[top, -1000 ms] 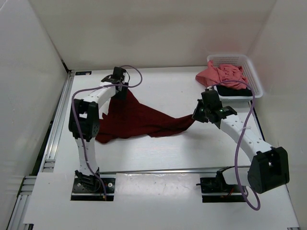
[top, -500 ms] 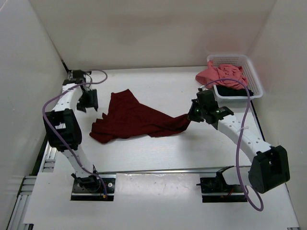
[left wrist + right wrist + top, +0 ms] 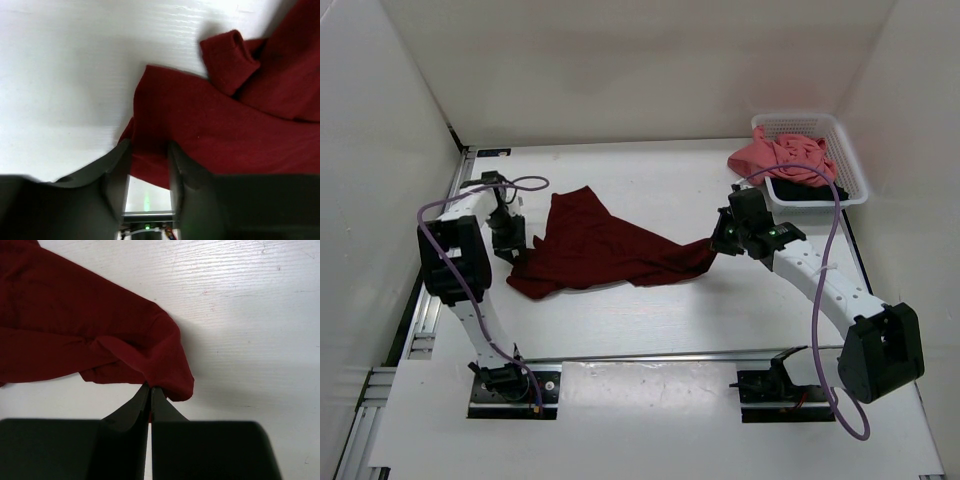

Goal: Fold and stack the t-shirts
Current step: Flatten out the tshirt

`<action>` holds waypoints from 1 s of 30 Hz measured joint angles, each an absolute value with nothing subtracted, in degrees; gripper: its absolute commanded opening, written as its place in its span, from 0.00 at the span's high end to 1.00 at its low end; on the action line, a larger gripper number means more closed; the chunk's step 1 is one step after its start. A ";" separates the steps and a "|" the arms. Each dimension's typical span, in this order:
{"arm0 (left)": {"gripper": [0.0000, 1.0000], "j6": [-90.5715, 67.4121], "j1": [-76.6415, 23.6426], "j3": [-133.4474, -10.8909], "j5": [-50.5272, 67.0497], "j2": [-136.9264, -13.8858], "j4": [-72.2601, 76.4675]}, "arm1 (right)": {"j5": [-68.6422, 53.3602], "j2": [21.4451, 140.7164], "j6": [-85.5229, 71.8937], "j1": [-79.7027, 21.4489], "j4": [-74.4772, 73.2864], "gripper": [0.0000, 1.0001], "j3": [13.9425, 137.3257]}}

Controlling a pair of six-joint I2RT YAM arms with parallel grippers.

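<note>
From above, you have one basket (image 3: pixel 848 150) at the far right of the surface (image 3: pixel 650 320). It holds two shirts: a pink shirt (image 3: pixel 778 155) spilling over its left rim, and a black shirt (image 3: pixel 807 191) under it. The third, the maroon shirt (image 3: pixel 605 250), lies crumpled in the middle of the surface between your two tools. The left tool (image 3: pixel 510 246) is at its left edge and the right tool (image 3: pixel 723 240) at its right end.

In your left wrist view, the left tool (image 3: pixel 150 150) stands apart, its fingers straddling the maroon shirt's (image 3: pixel 225 130) edge.

In your right wrist view, the right tool (image 3: pixel 150 389) is together, pinching a fold of the maroon shirt (image 3: pixel 75 330).
</note>
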State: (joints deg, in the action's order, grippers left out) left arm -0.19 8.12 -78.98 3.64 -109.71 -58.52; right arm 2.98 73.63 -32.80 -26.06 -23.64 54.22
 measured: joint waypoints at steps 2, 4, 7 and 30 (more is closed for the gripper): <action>0.74 -0.36 8.12 -78.67 3.95 -110.34 -58.48 | 3.03 73.63 -32.82 -26.06 -23.66 1.00 54.22; 0.87 -0.21 8.21 -78.63 5.08 -111.04 -58.81 | 3.03 73.63 -32.77 -26.06 -23.70 1.00 54.22; 0.90 -0.05 8.49 -78.63 6.42 -111.35 -59.55 | 3.03 73.63 -32.77 -26.06 -23.70 1.00 54.22; 0.90 -0.03 8.51 -120.25 3.40 -98.87 -44.12 | -0.99 97.10 -25.61 -15.18 -32.62 1.00 122.37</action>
